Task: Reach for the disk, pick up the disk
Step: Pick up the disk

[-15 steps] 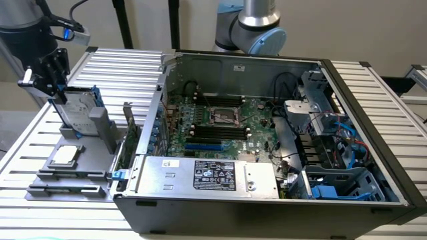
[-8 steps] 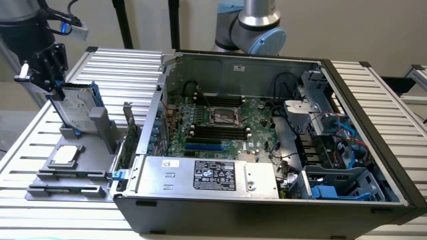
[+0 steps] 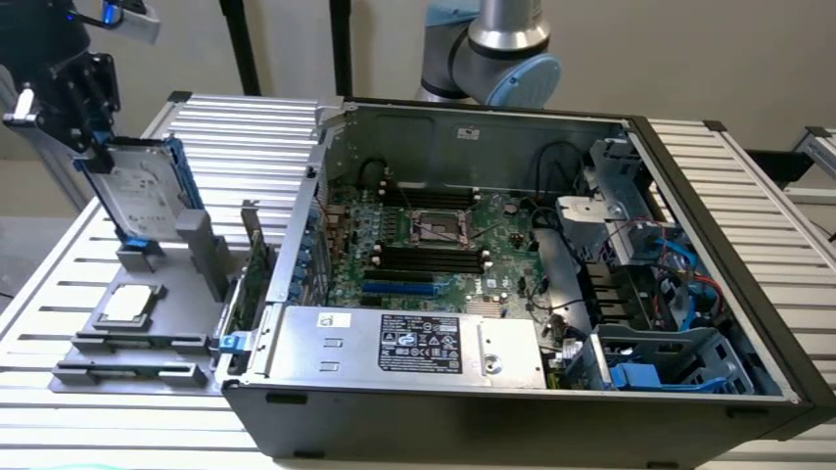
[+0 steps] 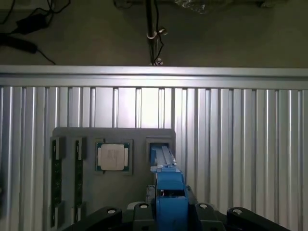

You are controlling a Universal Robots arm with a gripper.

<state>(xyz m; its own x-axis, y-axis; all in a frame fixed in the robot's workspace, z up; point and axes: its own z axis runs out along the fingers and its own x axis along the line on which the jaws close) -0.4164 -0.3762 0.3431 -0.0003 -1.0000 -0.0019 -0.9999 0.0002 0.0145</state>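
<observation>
Furthest out from the computer case (image 3: pixel 457 416), on the exterior view's left, the gripper (image 3: pixel 98 147) comes down from above with its fingers closed on the upper end of the disk (image 3: pixel 141 191) (image 4: pixel 169 192). In the wrist view the blue caddy sits pinched between the two dark fingers.

The disk stands on edge, tilted a little, with its silver face and white label turned towards the exterior camera. Its lower end meets the upright slot of a grey holder plate (image 3: pixel 183 294) (image 4: pixel 137 192). Whether it has cleared that slot cannot be told.

The plate lies on the slatted metal table (image 3: pixel 249 117), just beside the case's side wall. A small square silver chip (image 3: pixel 127 305) (image 4: pixel 113 157) rests flat in a recess of the plate, on the side of the disk's slot nearer the exterior camera.

The case itself lies open — inside it is a green motherboard (image 3: pixel 432 235), and against its front wall a grey power supply (image 3: pixel 418 343) with a black-and-white label. Behind the case rises the robot arm (image 3: pixel 503 44).
</observation>
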